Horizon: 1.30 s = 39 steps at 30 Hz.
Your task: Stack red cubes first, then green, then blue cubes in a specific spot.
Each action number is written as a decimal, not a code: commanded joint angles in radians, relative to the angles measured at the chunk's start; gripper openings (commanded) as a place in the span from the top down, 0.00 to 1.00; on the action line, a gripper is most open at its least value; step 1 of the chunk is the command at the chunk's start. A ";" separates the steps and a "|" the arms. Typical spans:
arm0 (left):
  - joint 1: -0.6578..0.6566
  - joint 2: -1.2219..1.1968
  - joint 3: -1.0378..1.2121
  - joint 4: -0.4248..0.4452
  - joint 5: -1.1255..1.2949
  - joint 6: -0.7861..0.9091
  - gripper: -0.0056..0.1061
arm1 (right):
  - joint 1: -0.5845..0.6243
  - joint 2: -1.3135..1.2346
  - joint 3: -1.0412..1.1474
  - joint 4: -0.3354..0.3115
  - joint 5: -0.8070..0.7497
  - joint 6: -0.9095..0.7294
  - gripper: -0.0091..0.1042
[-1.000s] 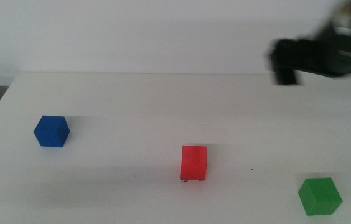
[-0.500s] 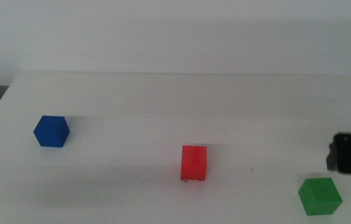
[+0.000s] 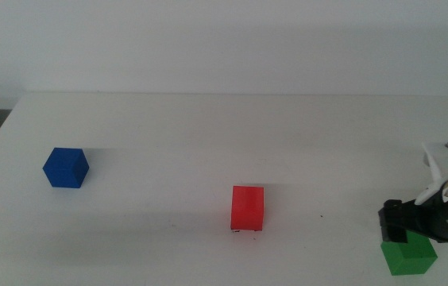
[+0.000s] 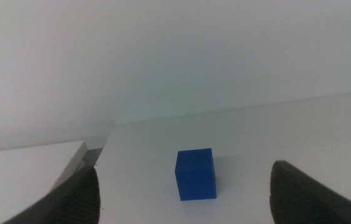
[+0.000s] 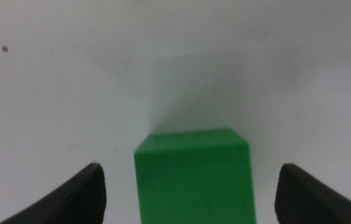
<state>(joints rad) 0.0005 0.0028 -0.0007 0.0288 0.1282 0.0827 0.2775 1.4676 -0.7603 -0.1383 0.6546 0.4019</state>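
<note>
Here the right gripper [image 5: 191,186] hangs wide open over the green [image 3: 408,253] at the table's [image 3: 208,135] near right corner, and an off-centre descent could knock it aside.

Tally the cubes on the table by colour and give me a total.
Red cube: 1
Green cube: 1, with the right pincer open around it
Blue cube: 1, ahead of the open left pincer
Total: 3 cubes
</note>
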 commanded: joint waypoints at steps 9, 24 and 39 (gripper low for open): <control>0.002 -0.003 0.001 0.000 -0.013 -0.002 0.11 | -0.009 0.122 0.004 -0.020 -0.082 0.029 0.13; 0.002 -0.003 0.001 0.000 -0.013 -0.002 0.11 | 0.199 0.110 -0.455 -0.200 0.421 0.263 0.84; 0.002 -0.003 0.001 0.000 -0.013 -0.002 0.11 | 0.481 0.478 -0.967 -0.160 0.540 0.482 0.77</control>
<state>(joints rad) 0.0005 0.0028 -0.0007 0.0288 0.1282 0.0827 0.7479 1.9345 -1.7033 -0.2903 1.1772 0.8564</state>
